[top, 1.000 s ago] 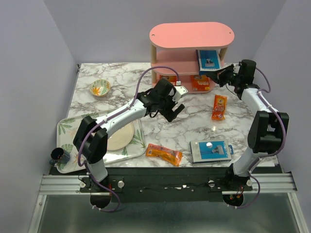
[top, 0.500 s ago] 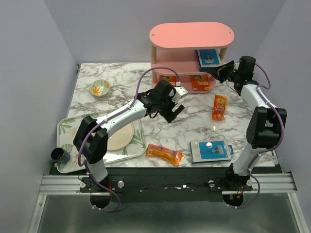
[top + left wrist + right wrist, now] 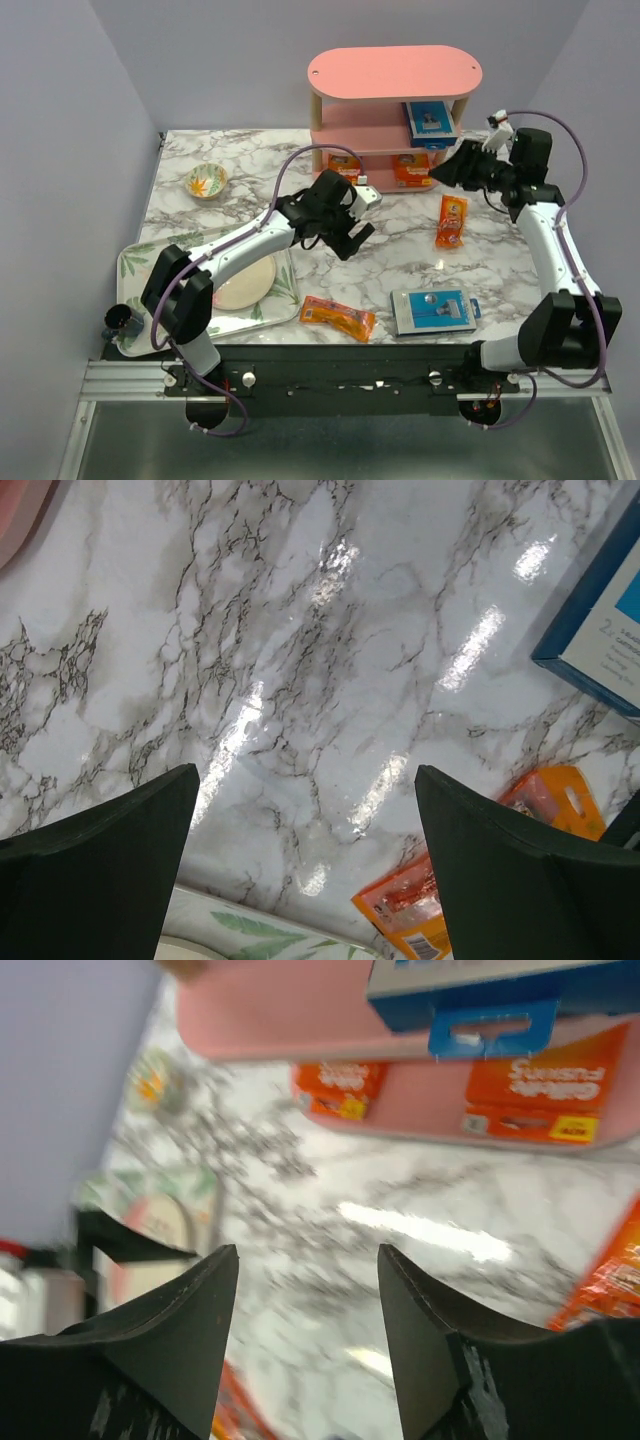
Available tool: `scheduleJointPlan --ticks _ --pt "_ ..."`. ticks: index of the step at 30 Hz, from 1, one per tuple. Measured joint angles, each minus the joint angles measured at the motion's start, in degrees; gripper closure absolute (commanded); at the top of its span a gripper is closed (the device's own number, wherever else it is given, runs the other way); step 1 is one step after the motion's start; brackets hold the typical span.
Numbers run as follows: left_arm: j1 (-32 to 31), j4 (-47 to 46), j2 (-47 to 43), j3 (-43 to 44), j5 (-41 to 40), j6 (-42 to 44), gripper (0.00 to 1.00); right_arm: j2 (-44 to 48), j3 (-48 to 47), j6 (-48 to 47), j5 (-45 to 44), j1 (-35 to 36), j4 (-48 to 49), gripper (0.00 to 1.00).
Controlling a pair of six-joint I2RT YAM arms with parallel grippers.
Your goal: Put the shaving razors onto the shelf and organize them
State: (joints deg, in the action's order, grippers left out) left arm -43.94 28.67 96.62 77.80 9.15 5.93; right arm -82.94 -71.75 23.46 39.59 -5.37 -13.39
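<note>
Marble table between lilac walls; left hand and right hand spread, empty.

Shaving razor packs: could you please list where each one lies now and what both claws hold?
shelf: pink three-tier shelf
middle tier: one blue-and-grey razor card
bottom tier: two orange oblong packets
marble table: two more orange packets, another blue-and-grey card
left claw: open, empty
right claw: open, empty
</note>
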Motion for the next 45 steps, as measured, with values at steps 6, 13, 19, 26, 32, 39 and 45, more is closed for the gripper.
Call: scheduleJointPlan --ticks 6,13,19,26,32,39,45 --pt "0.0 1.9 -2.75 2.03 3.89 0.59 0.01 4.02 4.37 -35.52 -0.52 -5.55 -24.17 0.45" --pt "0.0 0.09 -8.57 -1.88 5.44 3.15 0.02 -12.66 -1.84 -65.18 -2.69 -20.94 -51.15 0.46" --pt "0.0 -0.22 -10.84 -8.76 6.14 4.15 0.01 -13.0 1.64 -78.55 -9.01 -21.49 -57.59 0.33" --pt "0.46 -0.31 -10.86 -10.21 6.12 4.15 0.01 -13.73 6.32 -82.44 -14.38 -21.42 -57.57 0.38" --pt "0.76 -0.33 -10.71 -9.97 6.1 4.11 0.01 -17.27 9.03 -84.76 -16.85 -21.33 -56.54 0.41" --pt "0.85 -0.28 -10.03 -9.79 6.03 4.13 0.01 -19.41 11.61 -87.38 -16.81 -20.13 -56.43 0.44" --pt "1.2 -0.28 -10.03 -9.79 5.86 4.15 0.01 -19.82 13.84 -89.2 -16.39 -17.7 -56.76 0.71"
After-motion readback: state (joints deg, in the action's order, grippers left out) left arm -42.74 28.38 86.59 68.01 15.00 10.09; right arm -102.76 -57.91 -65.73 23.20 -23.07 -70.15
